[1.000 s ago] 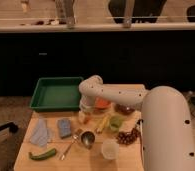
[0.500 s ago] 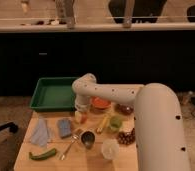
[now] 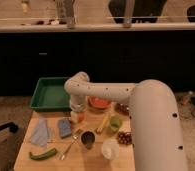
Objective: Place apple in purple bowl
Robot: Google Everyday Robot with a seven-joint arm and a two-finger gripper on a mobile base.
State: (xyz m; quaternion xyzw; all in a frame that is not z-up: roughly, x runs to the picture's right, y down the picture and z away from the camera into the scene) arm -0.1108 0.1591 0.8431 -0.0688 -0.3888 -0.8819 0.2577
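Note:
A small orange-red shape is at my gripper and moves with it, left of the orange bowl [image 3: 99,103]. My gripper [image 3: 76,114] hangs from the white arm's wrist [image 3: 78,86], pointing down over the table. The purple bowl [image 3: 122,107] is a dark maroon shape right of the orange bowl, mostly hidden behind my arm.
A green tray [image 3: 50,93] lies at the back left. On the table are a blue cloth [image 3: 40,133], blue sponge [image 3: 65,127], green pepper [image 3: 42,155], spoon [image 3: 70,146], metal cup [image 3: 87,139], white cup [image 3: 110,148], green cup [image 3: 114,124], banana [image 3: 103,123] and grapes [image 3: 124,138].
My arm has moved slightly left. The gripper moved up a little. The objects have not moved.

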